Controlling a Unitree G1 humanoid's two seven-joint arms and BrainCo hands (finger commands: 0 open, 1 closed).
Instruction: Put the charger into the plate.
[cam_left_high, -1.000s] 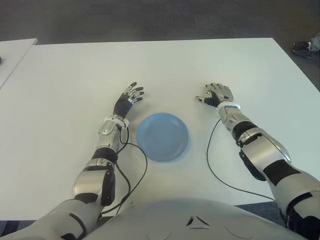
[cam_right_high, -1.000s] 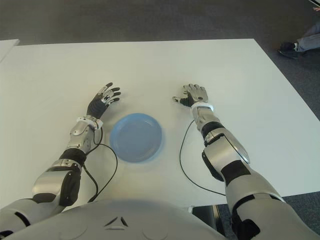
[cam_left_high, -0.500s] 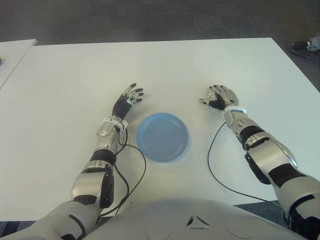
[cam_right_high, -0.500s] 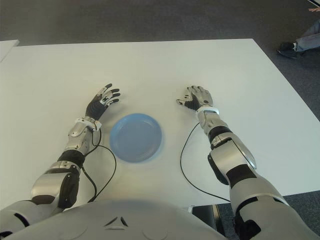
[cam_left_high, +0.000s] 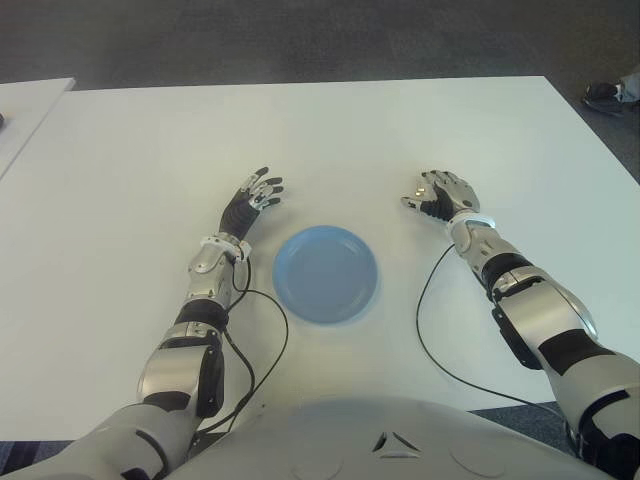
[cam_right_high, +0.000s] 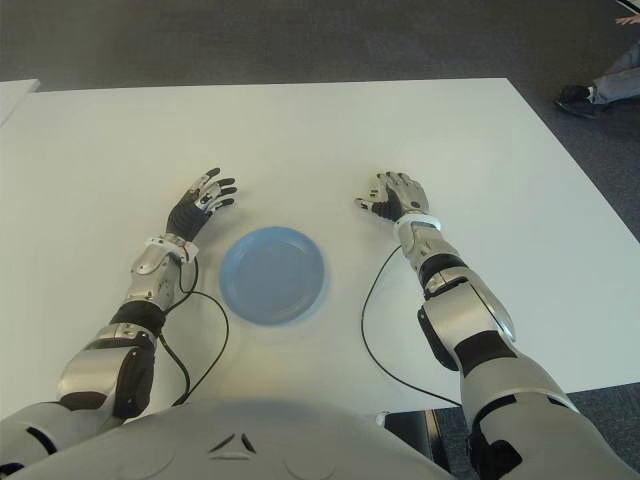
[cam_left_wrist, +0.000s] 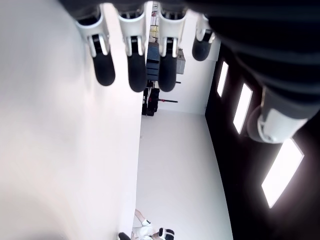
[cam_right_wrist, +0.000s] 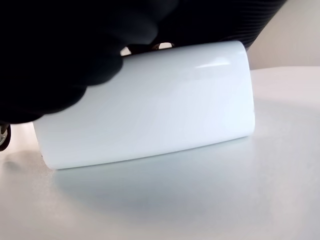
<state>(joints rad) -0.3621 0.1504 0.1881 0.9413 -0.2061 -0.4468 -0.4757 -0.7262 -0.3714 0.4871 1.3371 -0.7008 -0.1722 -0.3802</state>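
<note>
The blue plate (cam_left_high: 326, 273) lies on the white table (cam_left_high: 330, 130) between my two hands. My right hand (cam_left_high: 437, 192) is to the right of the plate and a little farther back, fingers open. Its wrist view shows a white, rounded charger (cam_right_wrist: 150, 105) filling the picture, low over the table, with dark fingers (cam_right_wrist: 75, 45) open over its top. In the eye views the hand hides most of the charger. My left hand (cam_left_high: 255, 195) shows to the left of the plate, fingers (cam_left_wrist: 135, 65) straight and spread, holding nothing.
Black cables (cam_left_high: 425, 320) trail from both wrists back toward my body. A second white table (cam_left_high: 25, 100) stands at the far left. A person's shoe (cam_left_high: 605, 95) shows on the floor past the table's right corner.
My right hand has shifted slightly to the right, away from the plate, still open. The left hand has drifted a little to the left. The plate has not moved.
</note>
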